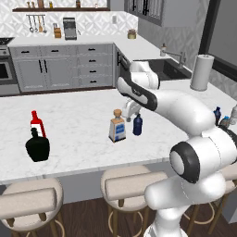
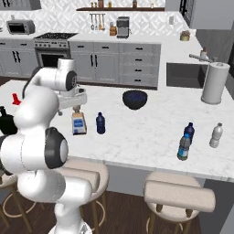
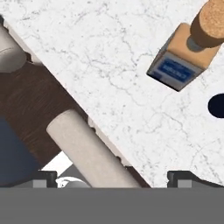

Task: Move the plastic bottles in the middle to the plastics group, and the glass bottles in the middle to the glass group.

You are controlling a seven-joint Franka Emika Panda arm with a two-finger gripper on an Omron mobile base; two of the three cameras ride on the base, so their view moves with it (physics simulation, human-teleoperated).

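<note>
Two middle bottles: the cork-stoppered glass bottle (image 1: 117,126) and dark blue plastic bottle (image 1: 137,125) are standing side by side mid-counter (image 1: 74,120), awaiting sorting.
Gripper: your gripper (image 1: 131,110) is hovering spread and empty off to the side of the cork-stoppered bottle.
Groups: the glass group (image 1: 37,139) is sitting far left, the plastics group (image 2: 201,137) far right.

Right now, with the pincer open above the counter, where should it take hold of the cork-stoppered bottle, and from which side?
Best guess: grip the cork-stoppered bottle from above, across its thin flat body just below the cork. It stands upright, and its rectangular body offers two broad parallel faces for the fingers. The dark blue bottle stands close beside it, so keep the pincer turned to avoid bumping it.
</note>
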